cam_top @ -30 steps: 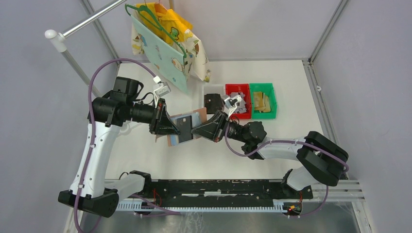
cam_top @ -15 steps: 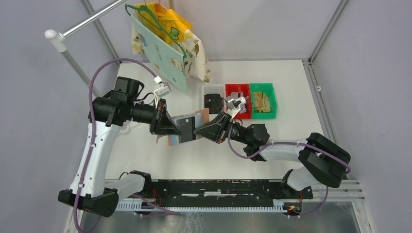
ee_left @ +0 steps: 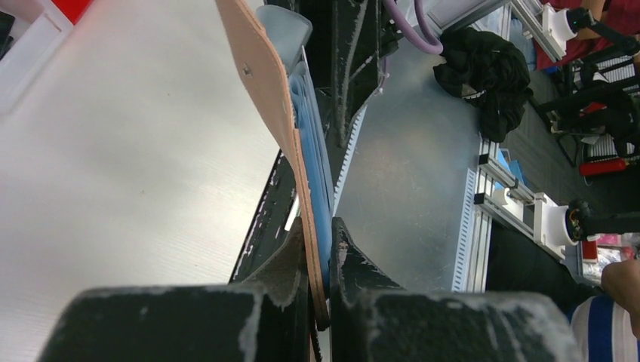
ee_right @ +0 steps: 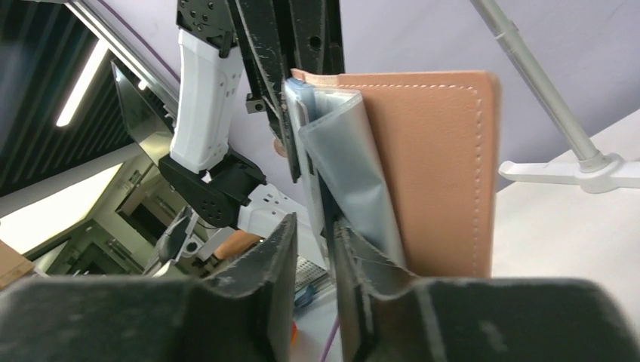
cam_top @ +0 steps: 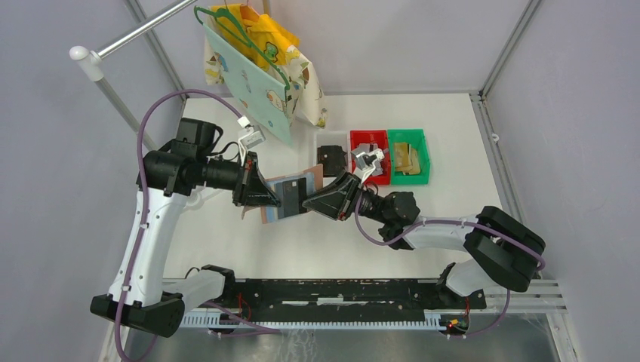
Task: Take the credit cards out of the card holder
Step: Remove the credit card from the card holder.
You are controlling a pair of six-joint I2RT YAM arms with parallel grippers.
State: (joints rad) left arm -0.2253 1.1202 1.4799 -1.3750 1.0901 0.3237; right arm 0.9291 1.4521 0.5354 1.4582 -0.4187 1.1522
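The salmon-pink card holder (cam_top: pixel 273 213) was held open above the tabletop (cam_top: pixel 317 245), left of centre in the overhead view, between the two arms. The left gripper (ee_left: pixel 321 253) was clamped tight on its left edge, with the pink cover and the light blue pockets squeezed together between the fingers. From the right, the right gripper (ee_right: pixel 315 226) reached to the holder's open side. Its fingers stood slightly apart around the lower edge of a grey card (ee_right: pixel 351 170) that stuck out of a pocket, and it could not be told whether they pressed on it. A dark card (cam_top: pixel 290 194) showed on the holder's inner face. At upper centre of the overhead view sat a clear bin (cam_top: pixel 317 151), a red bin (cam_top: pixel 370 133) and a green bin (cam_top: pixel 407 133), each holding cards.
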